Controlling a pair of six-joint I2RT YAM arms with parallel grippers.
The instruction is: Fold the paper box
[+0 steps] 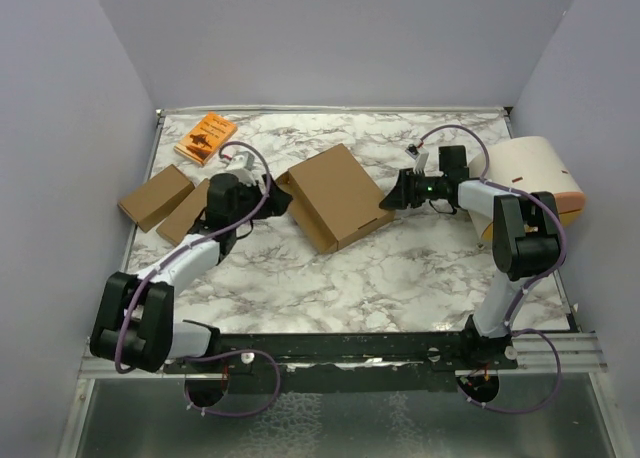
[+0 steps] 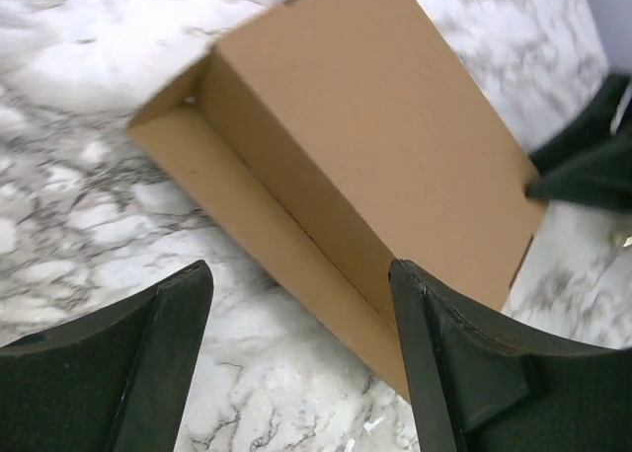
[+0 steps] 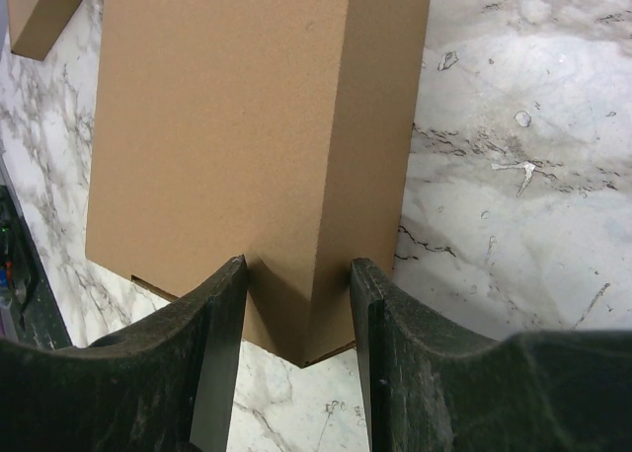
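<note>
— Holding the paper box [image 1: 335, 193] steady, is it? Where does the box lie?
— Mid-tabletop, a little toward the far edge, top panel down, looking mostly formed. The right tool [image 3: 298, 269] straddles the corner that points at the tabletop's right edge, a finger against each face. I'd call that a grip.
— And the left tool [image 2: 299, 274]?
— Spread wide, holding nothing, just beside the box's side toward the left edge, where one long flap lies out flat.
— So that flap is the step in hand?
— I judge so. It needs lifting and tucking while the right tool braces the box against sliding.
</note>
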